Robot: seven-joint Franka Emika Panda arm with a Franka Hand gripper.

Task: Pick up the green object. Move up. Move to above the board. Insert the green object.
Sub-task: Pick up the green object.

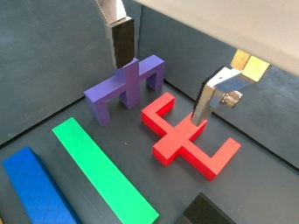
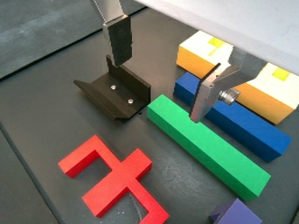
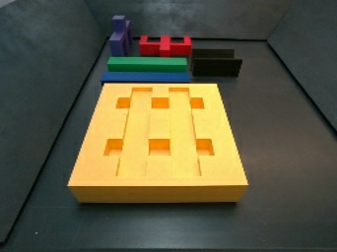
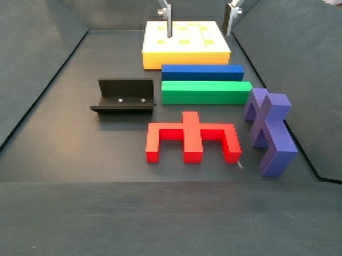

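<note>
The green object (image 4: pixel 206 92) is a long green bar lying on the floor between the blue bar (image 4: pixel 202 72) and the red block (image 4: pixel 191 137). It also shows in both wrist views (image 1: pixel 103 168) (image 2: pixel 205 144) and in a side view (image 3: pixel 146 66). The board (image 3: pixel 158 138) (image 4: pixel 187 58) is a large orange-yellow slab with square holes; it lies beyond the blue bar. My gripper (image 4: pixel 201 8) is open and empty, high above the pieces. In both wrist views (image 1: pixel 163 70) (image 2: pixel 163 66) its fingers (image 2: pixel 118 39) hang well apart with nothing between them.
A purple piece (image 4: pixel 270 130) lies beside the red block (image 1: pixel 187 136). The dark fixture (image 4: pixel 122 97) stands beside the green bar's end (image 2: pixel 114 92). Dark walls enclose the floor.
</note>
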